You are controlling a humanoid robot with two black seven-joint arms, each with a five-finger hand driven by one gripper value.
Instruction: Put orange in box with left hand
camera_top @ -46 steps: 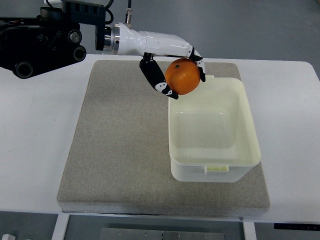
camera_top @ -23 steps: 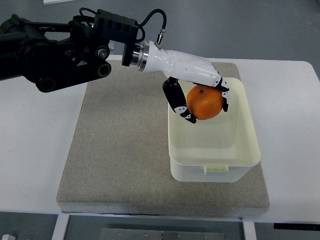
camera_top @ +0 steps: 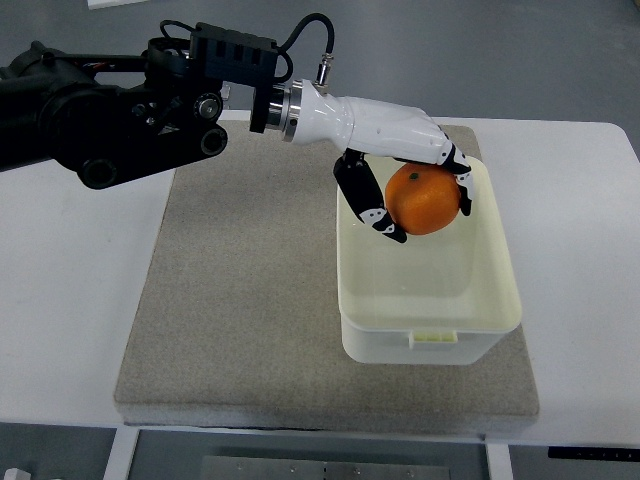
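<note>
Nearest my side I see the front edge of the grey mat (camera_top: 230, 330) lying on the white table (camera_top: 70, 300). On the mat's right half sits the cream box (camera_top: 430, 345), open top, a small tab on its near wall. Nothing lies on the box floor that I can see.

Above the far half of the box hangs the left hand (camera_top: 415, 190). It's closed around the orange (camera_top: 424, 199): the thumb (camera_top: 370, 205) presses the fruit's left side, and the black-and-white fingertips (camera_top: 462, 190) curl over its right side and top. Firm wrap, fruit gripped from the side, white palm shell covering the back of it. The orange is in the air, inside the box's outline as seen from the top view, toward the far part of the opening. I can't tell how high it sits over the floor.

Further back, the white forearm runs up-left to a silver wrist ring, then the black arm (camera_top: 110, 110) reaches in from the left edge with a cable (camera_top: 305, 30) looped on top.
</note>
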